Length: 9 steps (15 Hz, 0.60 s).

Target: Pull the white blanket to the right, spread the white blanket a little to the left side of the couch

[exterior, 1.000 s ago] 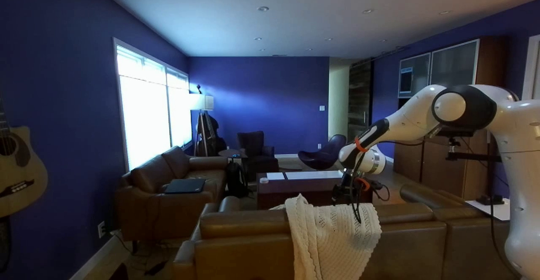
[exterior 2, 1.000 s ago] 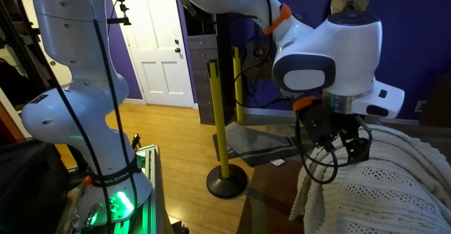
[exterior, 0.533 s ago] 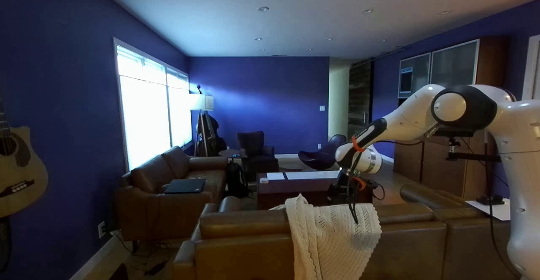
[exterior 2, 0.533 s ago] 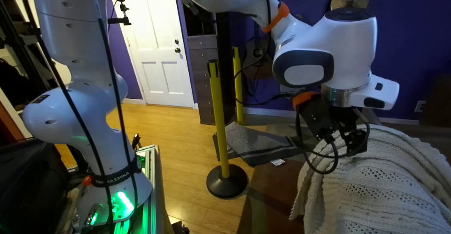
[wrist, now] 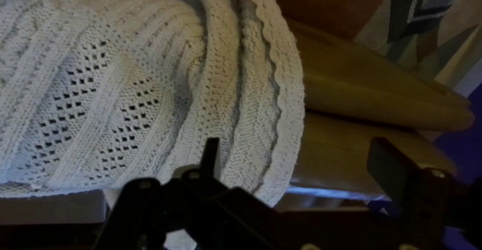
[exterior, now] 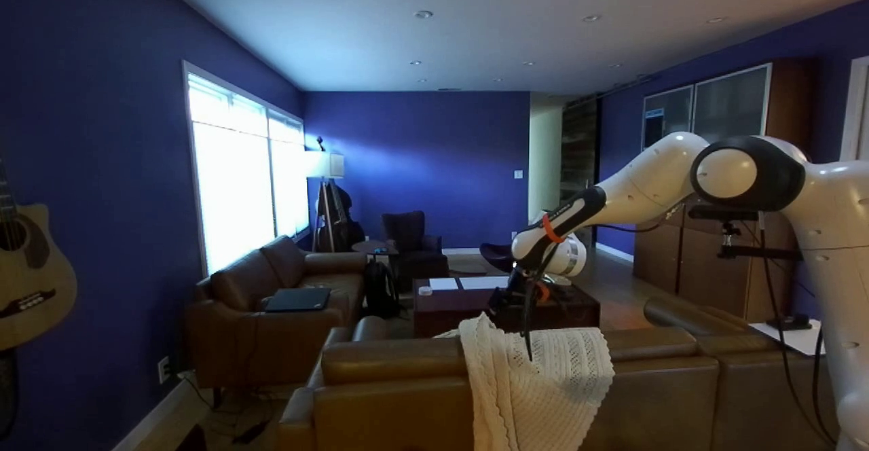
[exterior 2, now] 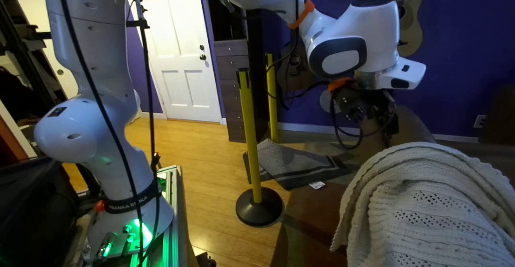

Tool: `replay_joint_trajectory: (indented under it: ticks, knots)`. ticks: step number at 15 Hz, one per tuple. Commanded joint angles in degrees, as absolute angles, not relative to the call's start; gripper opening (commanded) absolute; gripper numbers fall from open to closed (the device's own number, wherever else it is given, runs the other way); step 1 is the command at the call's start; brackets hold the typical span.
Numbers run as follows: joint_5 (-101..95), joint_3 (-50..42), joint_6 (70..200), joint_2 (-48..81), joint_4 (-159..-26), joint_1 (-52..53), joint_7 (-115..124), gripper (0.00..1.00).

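Note:
The white knitted blanket [exterior: 543, 383] hangs over the back of the brown couch [exterior: 394, 397]. It shows folded and bunched in an exterior view [exterior 2: 426, 214] and in the wrist view [wrist: 113, 92]. My gripper [wrist: 295, 144] is open and empty. In the wrist view one finger appears over the blanket's folds and the other over the brown couch [wrist: 357, 92], with the blanket's scalloped edge between them. In both exterior views the gripper [exterior: 502, 305] [exterior 2: 388, 132] is above the couch back, apart from the blanket. Its fingertips are dark and hard to make out there.
A dark coffee table [exterior: 506, 312] stands beyond the couch. Another brown couch holds a laptop [exterior: 299, 299]. A yellow post [exterior 2: 251, 138] and a grey rug [exterior 2: 293, 162] are on the floor near the robot base. Cables [exterior 2: 346, 138] hang beside the gripper.
The arm and gripper have moved left in both exterior views, and the gripper has risen away from the blanket in one of them. The blanket has not visibly moved.

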State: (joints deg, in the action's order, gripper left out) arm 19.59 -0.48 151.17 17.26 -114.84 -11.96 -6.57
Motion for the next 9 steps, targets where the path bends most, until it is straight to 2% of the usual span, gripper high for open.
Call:
replay_joint_trajectory:
  ticks: [1,9]
  knots:
    - [15.13,-3.96,157.90,20.73,-111.64,-7.19,6.08,1.00]
    - [11.72,-6.05,161.00,31.52,-100.55,-4.59,14.02,1.00]
